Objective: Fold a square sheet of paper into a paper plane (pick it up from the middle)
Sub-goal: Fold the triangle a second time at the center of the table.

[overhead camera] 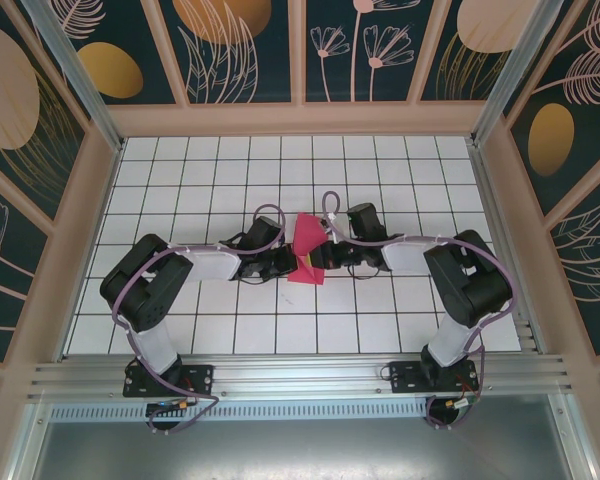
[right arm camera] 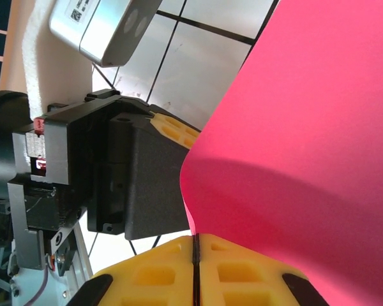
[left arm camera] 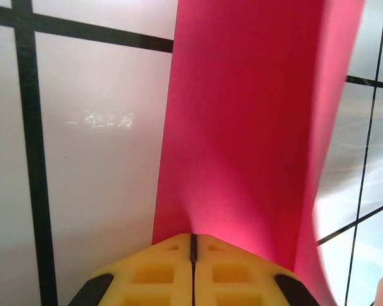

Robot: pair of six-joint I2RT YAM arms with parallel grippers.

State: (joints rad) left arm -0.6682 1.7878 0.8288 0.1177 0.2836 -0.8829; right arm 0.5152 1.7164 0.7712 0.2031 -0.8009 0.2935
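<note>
Your paper (overhead camera: 306,256) is mid-desk between the two hands, bowed upward. The left hand (left arm camera: 193,245) and right hand (right arm camera: 196,245) are each pinched shut on an edge of it. I'd judge you're early in the folding: no pointed dart or centre crease shows yet, so the shaping folds all seem left to do. Around it lie the white grid desk (overhead camera: 380,180), an aluminium rail (overhead camera: 300,372) at the near edge, and teal walls (overhead camera: 245,50) with gold leaf prints.
</note>
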